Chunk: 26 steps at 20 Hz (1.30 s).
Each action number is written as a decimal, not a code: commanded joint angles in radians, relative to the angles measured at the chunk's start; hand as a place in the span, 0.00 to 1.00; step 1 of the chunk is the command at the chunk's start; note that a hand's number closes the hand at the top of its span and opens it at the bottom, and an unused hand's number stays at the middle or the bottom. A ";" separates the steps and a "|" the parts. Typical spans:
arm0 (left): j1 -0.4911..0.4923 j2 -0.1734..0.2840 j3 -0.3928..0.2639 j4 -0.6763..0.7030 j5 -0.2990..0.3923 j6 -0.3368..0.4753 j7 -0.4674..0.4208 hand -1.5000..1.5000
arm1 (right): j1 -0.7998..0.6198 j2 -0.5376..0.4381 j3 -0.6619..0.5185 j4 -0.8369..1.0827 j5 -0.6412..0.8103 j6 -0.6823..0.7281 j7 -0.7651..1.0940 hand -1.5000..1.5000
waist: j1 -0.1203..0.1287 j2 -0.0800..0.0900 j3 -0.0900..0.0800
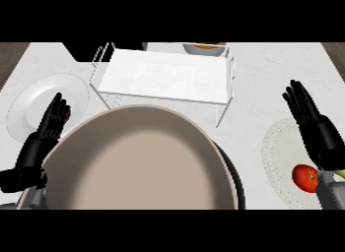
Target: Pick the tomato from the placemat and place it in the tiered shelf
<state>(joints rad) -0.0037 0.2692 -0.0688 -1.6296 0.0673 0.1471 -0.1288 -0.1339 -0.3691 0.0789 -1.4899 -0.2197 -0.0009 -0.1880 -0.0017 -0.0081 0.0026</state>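
One tomato (pixel 304 177) on one pale placemat (pixel 277 147), one white tiered shelf (pixel 164 76) up-left of placemat, right hand (pixel 317 128) over placemat, fingers straight, apart, left hand (pixel 48 128) far left of placemat, fingers straight, over one white plate (pixel 37 96)

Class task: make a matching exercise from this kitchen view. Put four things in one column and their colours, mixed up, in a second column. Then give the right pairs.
Things:
1. tomato
2. tiered shelf
3. right hand
4. large bowl

Colours:
A. black
B. beige
C. red
D. white

Pairs: 1-C, 2-D, 3-A, 4-B
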 commanded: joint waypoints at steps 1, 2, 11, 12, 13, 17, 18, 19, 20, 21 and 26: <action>0.012 0.028 0.013 0.008 -0.003 -0.012 0.051 0.50 | 0.115 -0.007 -0.043 -0.079 0.051 -0.145 0.085 0.00 | -0.023 0.002 -0.004; 0.032 0.053 -0.031 0.021 0.019 0.020 0.074 0.50 | 0.133 -0.024 -0.103 -0.017 0.077 -0.224 0.103 0.00 | -0.058 0.003 -0.005; 0.239 0.238 -0.182 -0.043 0.217 0.146 0.180 0.50 | 0.396 -0.011 -0.445 0.134 0.088 -0.628 0.230 0.00 | -0.173 0.009 -0.007; 0.202 0.252 -0.195 -0.019 0.210 0.147 0.204 0.50 | 0.412 0.015 -0.440 0.073 0.066 -0.615 0.210 0.00 | -0.165 0.009 -0.007; 0.213 0.267 -0.215 -0.047 0.211 0.124 0.201 0.50 | 0.432 0.079 -0.425 0.034 0.055 -0.628 0.165 0.00 | -0.135 0.004 -0.005; 0.080 0.262 -0.239 0.055 0.205 0.083 0.229 0.50 | 0.582 0.064 -0.370 -0.144 0.091 -0.559 0.139 0.00 | -0.083 0.009 -0.006; 0.074 0.230 -0.256 0.091 0.194 0.073 0.176 0.50 | 0.564 0.097 -0.321 -0.191 0.126 -0.601 0.165 0.00 | -0.067 0.012 -0.008; 0.115 0.249 -0.255 0.071 0.193 0.054 0.166 0.50 | 0.615 0.086 -0.303 -0.246 0.145 -0.596 0.201 0.00 | -0.050 0.009 -0.008; 0.078 0.238 -0.269 0.050 0.184 0.072 0.214 0.50 | 0.632 0.063 -0.282 -0.312 0.157 -0.586 0.262 0.00 | -0.046 0.010 -0.007; 0.054 0.231 -0.256 0.099 0.190 0.051 0.180 0.50 | 0.648 0.048 -0.246 -0.347 0.185 -0.586 0.332 0.00 | -0.044 0.013 -0.009; 0.063 0.242 -0.258 0.089 0.177 0.037 0.166 0.50 | 0.706 -0.107 -0.151 -0.403 0.277 -0.502 0.659 0.00 | -0.001 0.023 -0.012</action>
<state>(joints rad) 0.0470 0.5579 -0.2718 -1.5861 0.2723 0.1906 0.0664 0.5132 -0.3888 -0.1361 -1.8344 -0.0089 -0.5480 0.2785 -0.0327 -0.0025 0.0051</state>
